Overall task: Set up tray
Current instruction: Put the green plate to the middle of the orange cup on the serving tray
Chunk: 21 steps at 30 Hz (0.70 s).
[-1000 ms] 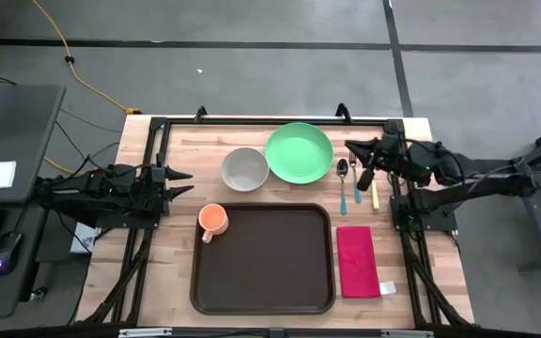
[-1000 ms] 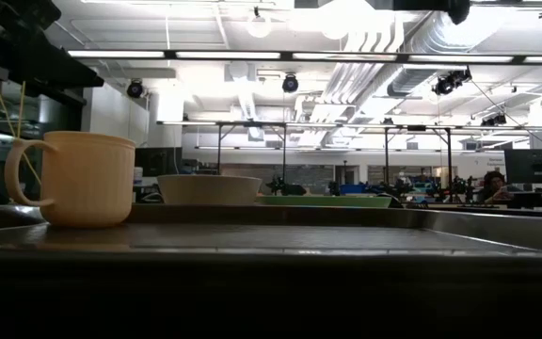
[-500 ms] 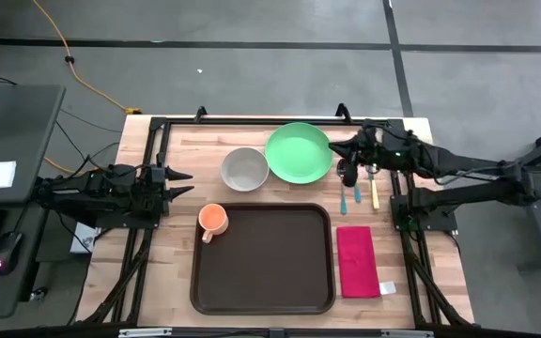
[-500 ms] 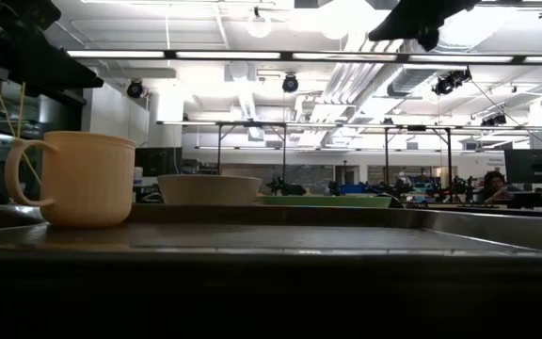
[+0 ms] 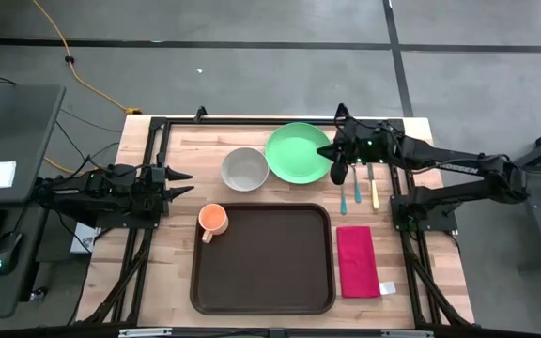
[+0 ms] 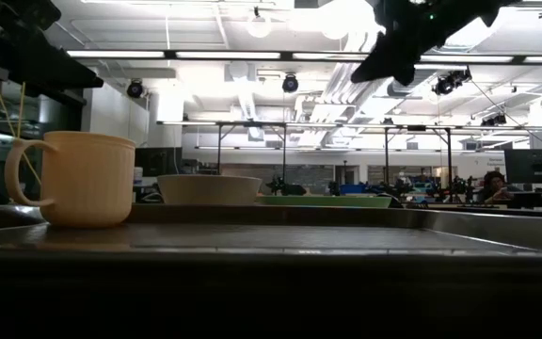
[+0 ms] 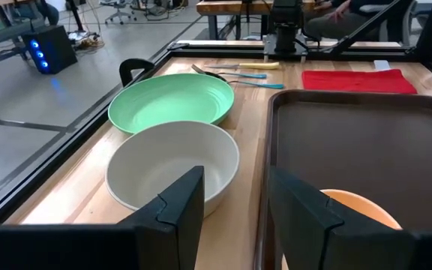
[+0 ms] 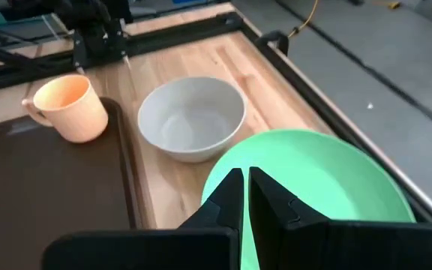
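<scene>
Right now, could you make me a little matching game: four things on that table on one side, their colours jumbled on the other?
Things:
1. plate
2. bowl
3. mug
4. napkin

Colours:
A. red
B. orange
C. green
D. white

Pairs: 1-C, 2-D, 3-B, 4-A

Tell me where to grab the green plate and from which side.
Take the green plate by its thin raised rim on the right edge, nearest the right gripper, whose shut fingers must open first. It lies flat, the white bowl crowds its left.
</scene>
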Tool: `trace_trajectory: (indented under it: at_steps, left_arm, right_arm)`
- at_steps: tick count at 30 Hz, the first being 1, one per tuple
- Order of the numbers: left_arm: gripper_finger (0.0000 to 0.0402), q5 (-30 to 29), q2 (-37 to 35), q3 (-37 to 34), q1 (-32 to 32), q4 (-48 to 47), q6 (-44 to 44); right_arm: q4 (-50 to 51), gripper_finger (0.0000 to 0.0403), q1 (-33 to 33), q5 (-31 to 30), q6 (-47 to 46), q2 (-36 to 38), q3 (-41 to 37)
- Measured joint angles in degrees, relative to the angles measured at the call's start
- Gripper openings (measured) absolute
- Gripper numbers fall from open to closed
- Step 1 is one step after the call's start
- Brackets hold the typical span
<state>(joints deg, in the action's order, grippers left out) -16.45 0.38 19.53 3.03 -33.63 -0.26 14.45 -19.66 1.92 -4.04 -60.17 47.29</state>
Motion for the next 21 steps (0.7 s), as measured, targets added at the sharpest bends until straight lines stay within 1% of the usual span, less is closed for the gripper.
trace_trajectory:
  at_steps: [8, 21]
  left_arm:
    - [0.0179, 0.0, 0.0, 0.0, 0.0, 0.0, 0.0]
    - [0.0179, 0.0, 0.0, 0.0, 0.0, 0.0, 0.0]
  right_arm:
    - [2.7, 0.0, -1.4, 2.9, 0.6, -3.2, 0.0]
    - [3.6, 0.0, -2.2, 5.0, 3.1, -9.3, -0.1]
